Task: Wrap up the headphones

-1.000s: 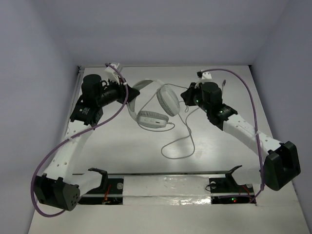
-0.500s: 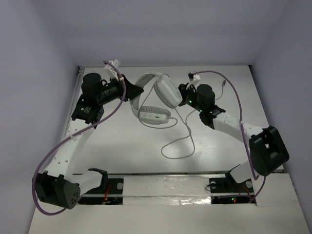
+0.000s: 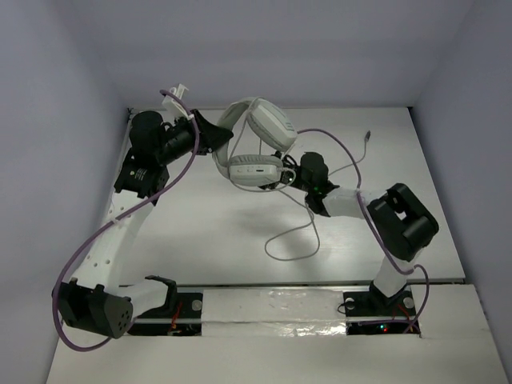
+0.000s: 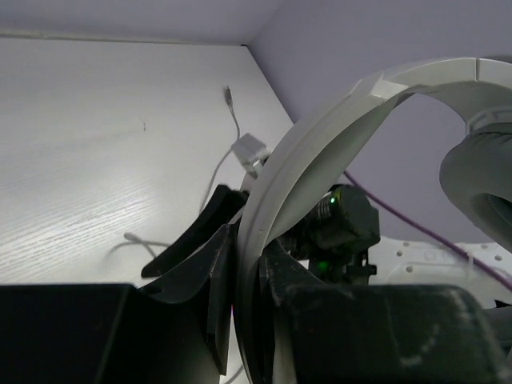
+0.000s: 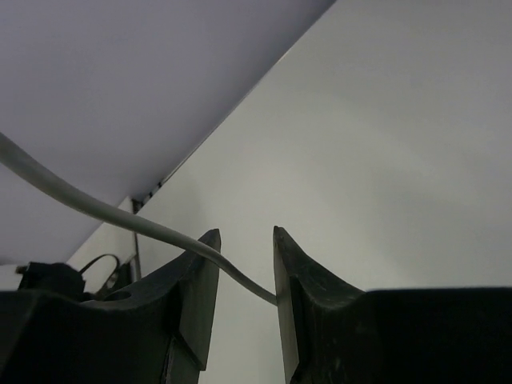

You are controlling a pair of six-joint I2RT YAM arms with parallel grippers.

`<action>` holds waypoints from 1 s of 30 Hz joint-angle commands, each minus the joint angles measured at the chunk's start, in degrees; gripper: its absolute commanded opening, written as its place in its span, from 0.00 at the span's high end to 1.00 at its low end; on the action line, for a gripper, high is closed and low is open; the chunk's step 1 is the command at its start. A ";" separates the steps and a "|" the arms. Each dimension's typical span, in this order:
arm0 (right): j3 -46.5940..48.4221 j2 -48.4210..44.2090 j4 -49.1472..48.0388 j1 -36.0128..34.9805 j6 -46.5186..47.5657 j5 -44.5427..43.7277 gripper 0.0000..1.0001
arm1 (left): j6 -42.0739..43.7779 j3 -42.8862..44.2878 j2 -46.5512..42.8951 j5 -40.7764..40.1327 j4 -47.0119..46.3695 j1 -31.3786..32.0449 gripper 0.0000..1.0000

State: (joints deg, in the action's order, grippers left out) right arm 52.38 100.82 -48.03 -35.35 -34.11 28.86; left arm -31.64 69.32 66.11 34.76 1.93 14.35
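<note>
- Our left arm (image 3: pixel 120 228) stretches far forward from its base, and its wrist (image 3: pixel 158 144) is turned inward.
- Our left jaws are clamped on the headband of the headphones (image 4: pixel 320 144), one finger on each side of the band.
- Our right arm (image 3: pixel 404 224) is folded tight, its forearm pointing inward towards our left jaws.
- Our right jaws stand narrowly apart, with the cable (image 5: pixel 120 220) crossing the gap between them, not pinched.
</note>
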 commanded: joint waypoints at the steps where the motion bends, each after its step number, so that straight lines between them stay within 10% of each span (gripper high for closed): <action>1: -0.52 2.63 -10.67 -1.73 -3.06 5.24 0.62 | -4.92 4.68 -0.54 -2.68 -4.84 -0.29 1.00; 20: -8.26 6.33 -39.84 -16.93 -23.37 13.76 0.62 | -17.41 -2.52 -2.56 -40.80 -10.73 -0.81 1.00; 30: -13.34 -3.15 -25.03 -26.70 -16.27 8.59 0.65 | -12.76 -2.53 -1.42 -55.13 -8.36 -0.81 1.00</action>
State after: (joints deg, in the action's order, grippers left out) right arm 41.10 103.20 -71.94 -60.40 -54.70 39.88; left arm -44.86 64.64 66.13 -12.95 -0.75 13.76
